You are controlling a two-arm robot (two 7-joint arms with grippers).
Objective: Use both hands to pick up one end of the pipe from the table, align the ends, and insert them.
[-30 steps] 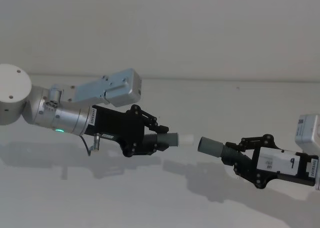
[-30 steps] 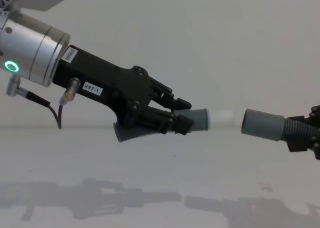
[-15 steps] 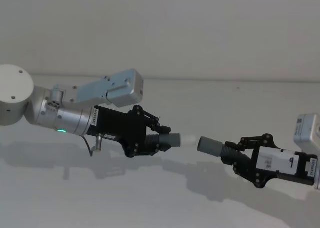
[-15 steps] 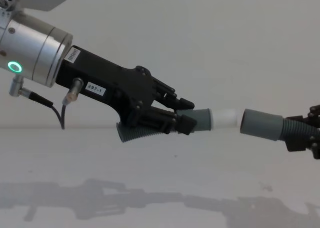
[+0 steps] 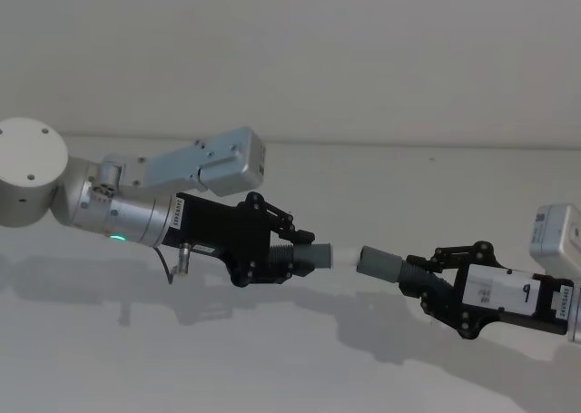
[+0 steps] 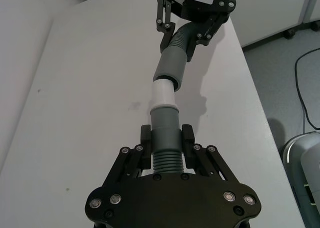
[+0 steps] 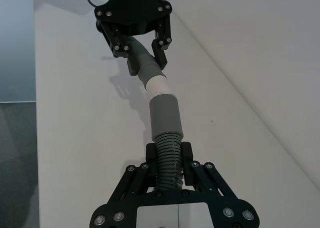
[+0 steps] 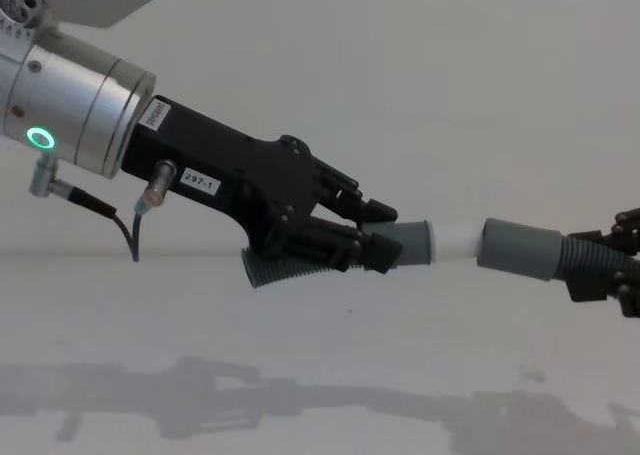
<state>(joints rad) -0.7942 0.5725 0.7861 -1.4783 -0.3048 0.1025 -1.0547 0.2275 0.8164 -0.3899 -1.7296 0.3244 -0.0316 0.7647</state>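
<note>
At the centre of the head view, the whitish tip [image 5: 346, 253] of the shorter pipe piece [image 8: 345, 252] meets the round mouth of the wider cuff [image 5: 379, 262], both held above the white table [image 5: 290, 358]. My left gripper [image 5: 289, 247] clamps the shorter piece from the left; my right gripper [image 5: 436, 277] grips the longer hose [image 7: 167, 158] from the lower right.

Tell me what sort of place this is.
Probably a robot test lab or workshop, not a home. A bare white table stands against a plain wall, cables lie on the grey floor beside it, and two robot arms hold hose pieces above it.
</note>
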